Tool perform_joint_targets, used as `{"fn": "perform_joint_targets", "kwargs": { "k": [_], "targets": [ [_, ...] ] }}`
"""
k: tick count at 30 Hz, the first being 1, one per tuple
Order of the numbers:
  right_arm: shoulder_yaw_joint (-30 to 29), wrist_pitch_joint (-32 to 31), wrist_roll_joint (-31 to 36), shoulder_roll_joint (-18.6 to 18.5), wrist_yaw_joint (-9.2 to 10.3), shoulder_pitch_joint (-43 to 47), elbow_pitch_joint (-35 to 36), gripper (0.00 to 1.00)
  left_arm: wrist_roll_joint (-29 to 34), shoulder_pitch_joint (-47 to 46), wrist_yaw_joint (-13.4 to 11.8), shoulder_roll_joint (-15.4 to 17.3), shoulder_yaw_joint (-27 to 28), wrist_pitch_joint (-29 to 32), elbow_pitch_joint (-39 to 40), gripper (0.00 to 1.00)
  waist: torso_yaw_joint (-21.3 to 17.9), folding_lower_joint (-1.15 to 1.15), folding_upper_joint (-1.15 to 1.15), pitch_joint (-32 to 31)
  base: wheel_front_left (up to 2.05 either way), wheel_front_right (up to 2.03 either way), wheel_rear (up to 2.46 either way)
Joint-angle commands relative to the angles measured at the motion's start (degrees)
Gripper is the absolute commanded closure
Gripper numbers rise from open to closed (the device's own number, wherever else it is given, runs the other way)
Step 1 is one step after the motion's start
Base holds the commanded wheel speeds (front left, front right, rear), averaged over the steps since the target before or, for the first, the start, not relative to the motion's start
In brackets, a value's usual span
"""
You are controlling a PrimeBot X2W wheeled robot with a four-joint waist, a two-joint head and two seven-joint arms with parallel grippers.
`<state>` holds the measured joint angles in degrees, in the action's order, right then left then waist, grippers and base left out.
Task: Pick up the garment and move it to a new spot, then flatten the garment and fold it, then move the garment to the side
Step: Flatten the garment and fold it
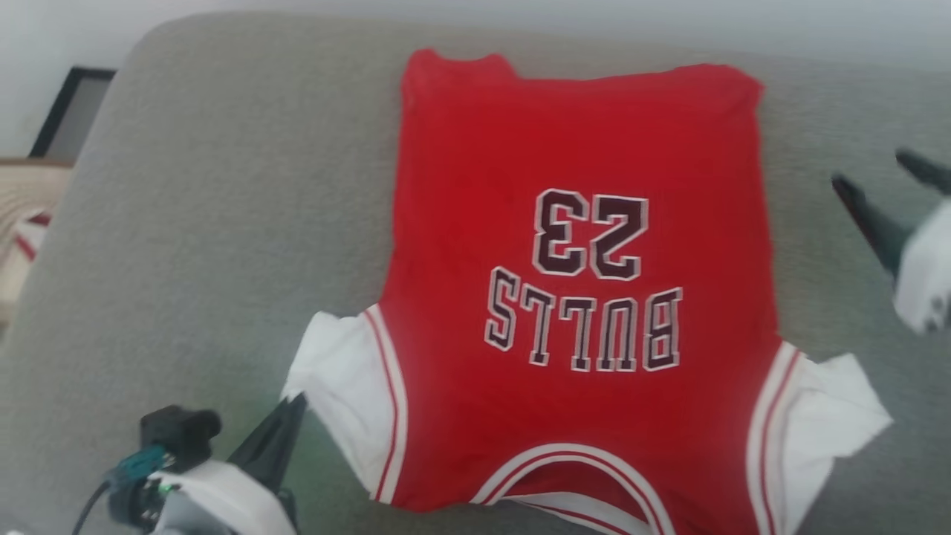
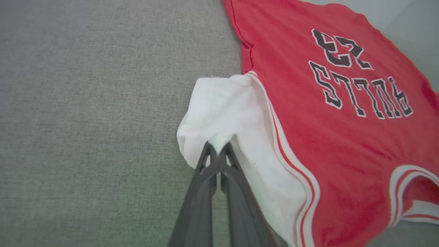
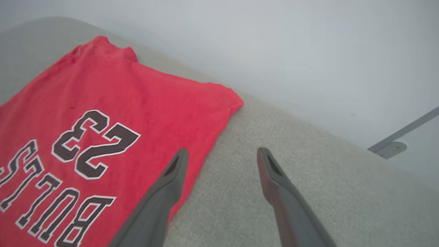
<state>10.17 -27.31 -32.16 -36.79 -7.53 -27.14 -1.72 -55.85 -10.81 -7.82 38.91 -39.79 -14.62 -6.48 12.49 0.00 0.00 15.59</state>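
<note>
The shirt (image 1: 579, 186) lies spread flat on the grey tabletop (image 1: 223, 223), collar toward me and hem at the far edge. Its body is soft bright red knit. The short sleeves are white, each bordered with thin red and white stripes, and the same striped trim curves around the collar. Dark block lettering outlined in white, "BULLS" with "23" beyond it, reads upside down from my head. The tabletop has a coarse woven cover with a fine grain and a rounded far-left corner.

My left end effector (image 2: 217, 147) is closed, its two long dark fingers pressed together on a small fold of the white sleeve on my left side. The sleeve bunches and lifts a little around the pinch.

My right end effector (image 3: 223, 151) is spread wide and grips nothing. It hangs over the bare weave just beside the shirt's right edge, and one finger overlaps the red edge in the wrist view.

The bottom of the head view cuts off the collar. The far-left hem corner is rumpled, and I cannot tell how it is folded. At the left edge sits a beige basket (image 1: 22, 200) with something red and white in it, too blurred to make out, and behind it a dark frame (image 1: 70, 111).
</note>
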Motion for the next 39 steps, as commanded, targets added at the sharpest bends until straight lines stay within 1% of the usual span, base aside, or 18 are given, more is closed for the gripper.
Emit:
{"fn": "perform_joint_targets", "kwargs": {
  "k": [1,4,8,11,15,19,20,23,25,26,27,29,31,33,36,39],
  "targets": [
    [0.9,-0.7,0.9,0.7,0.09,-2.4,-1.9,0.00,0.8,-1.2,0.4,-0.5,-0.3,0.2,-0.4,1.00,1.7,0.00,0.00,1.3,0.00,0.00,0.00],
    [2.2,-2.6,1.8,3.5,0.09,-10.1,-10.0,0.00,1.7,-3.5,1.5,-2.0,-1.2,0.5,-1.3,1.00,3.6,0.00,0.00,2.7,0.00,0.00,0.00],
    [3.3,-5.2,4.0,5.5,0.10,-19.2,-22.3,0.00,2.1,-6.1,3.0,-3.8,-2.1,0.7,-2.5,1.00,6.2,0.00,0.00,4.6,0.00,0.00,0.00],
    [2.6,-6.7,5.7,6.6,0.09,-25.3,-32.0,0.00,2.6,-8.0,4.2,-5.1,-2.8,0.8,-3.7,1.00,8.2,0.00,0.00,5.9,0.00,0.00,0.00],
    [0.2,-8.3,8.3,8.2,0.09,-31.4,-43.6,0.00,3.2,-10.1,5.6,-6.9,-3.6,0.8,-5.2,1.00,10.7,0.00,0.00,7.5,0.00,0.00,0.00],
    [-1.5,-9.8,10.0,9.3,0.09,-35.2,-51.8,0.00,3.5,-11.5,6.7,-8.3,-4.1,0.6,-7.0,1.00,12.7,0.00,0.00,8.8,0.00,0.00,0.00],
    [-1.5,-9.8,10.0,9.3,0.09,-35.2,-51.8,0.00,3.5,-11.5,6.7,-8.3,-4.1,0.6,-7.0,1.00,12.7,0.00,0.00,8.8,0.00,0.00,0.00],
    [-1.9,-10.9,11.6,9.4,0.09,-36.8,-56.3,0.00,3.4,-12.4,7.8,-9.5,-4.4,0.4,-8.1,1.00,13.9,0.00,0.00,9.7,0.00,0.00,0.00],
    [-1.0,-12.3,13.0,9.6,0.10,-36.9,-58.8,0.00,3.6,-12.7,8.4,-10.0,-4.5,0.3,-9.0,1.00,14.3,0.00,0.00,10.2,0.00,0.00,0.00],
    [-0.5,-12.9,13.3,9.7,0.09,-36.9,-59.9,0.26,3.5,-12.8,8.7,-10.3,-4.4,0.2,-9.5,1.00,14.4,0.00,0.00,10.3,0.00,0.00,0.00],
    [-0.1,-13.7,13.6,9.9,0.09,-36.9,-60.8,1.00,3.5,-13.0,8.9,-10.5,-4.3,0.2,-9.8,1.00,14.4,0.00,0.00,10.4,0.00,0.00,0.00],
    [1.7,-14.5,13.8,10.3,0.09,-36.6,-61.1,1.00,3.5,-13.2,9.3,-10.8,-4.0,0.0,-10.6,1.00,14.3,0.00,0.00,10.6,0.00,0.00,0.00],
    [2.5,-14.8,13.0,9.7,0.11,-37.1,-60.8,1.00,3.5,-13.2,9.5,-10.9,-3.6,-0.1,-11.3,1.00,13.8,0.00,0.00,10.6,0.00,0.00,0.00],
    [4.9,-15.0,12.5,9.4,0.11,-37.1,-59.5,1.00,3.4,-12.9,9.7,-10.8,-3.2,-0.2,-11.8,1.00,13.0,0.00,0.00,10.2,0.00,0.00,0.00],
    [8.5,-15.6,9.7,8.9,0.10,-36.5,-56.2,1.00,3.3,-12.4,9.8,-10.2,-2.4,-0.3,-12.4,1.00,11.2,0.00,0.00,9.1,0.00,0.00,0.00],
    [13.0,-15.1,5.3,7.8,0.10,-34.8,-50.6,1.00,3.2,-11.8,9.5,-9.3,-1.6,-0.4,-12.3,1.00,8.8,0.00,0.00,7.9,0.00,0.00,0.00]
  ]
}}
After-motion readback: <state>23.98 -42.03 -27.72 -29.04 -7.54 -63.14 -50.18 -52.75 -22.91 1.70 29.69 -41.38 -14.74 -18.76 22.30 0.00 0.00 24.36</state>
